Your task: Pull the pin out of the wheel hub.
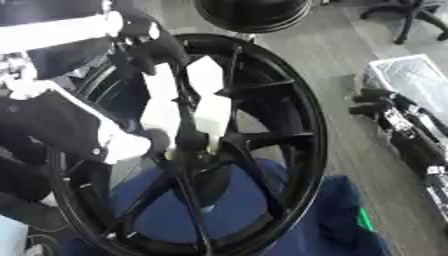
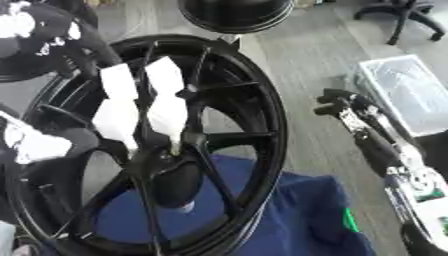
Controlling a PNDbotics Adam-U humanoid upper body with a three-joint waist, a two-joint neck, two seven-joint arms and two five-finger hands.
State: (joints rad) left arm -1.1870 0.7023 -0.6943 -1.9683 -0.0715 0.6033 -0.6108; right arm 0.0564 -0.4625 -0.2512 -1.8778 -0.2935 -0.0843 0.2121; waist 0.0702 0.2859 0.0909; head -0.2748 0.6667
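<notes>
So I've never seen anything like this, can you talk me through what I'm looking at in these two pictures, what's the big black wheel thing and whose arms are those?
Both pictures come from one moment, taken by the two eyes of a camera in a humanoid robot's head, looking down at its work, so they nearly match.

The big black ring with spokes is a wheel rim, standing tilted on a blue cloth. Where the spokes meet is the hub.

The robot's left arm comes in from the left. Its left hand is over the left side of the rim, though the blur hides whether it grips anything. White shapes stand over the spokes near the hub; I cannot tell what they are, nor pick out the pin itself.

The right hand hangs idle at the right, fingers open, holding nothing. Beyond it lies a clear plastic box on the grey floor.
</notes>
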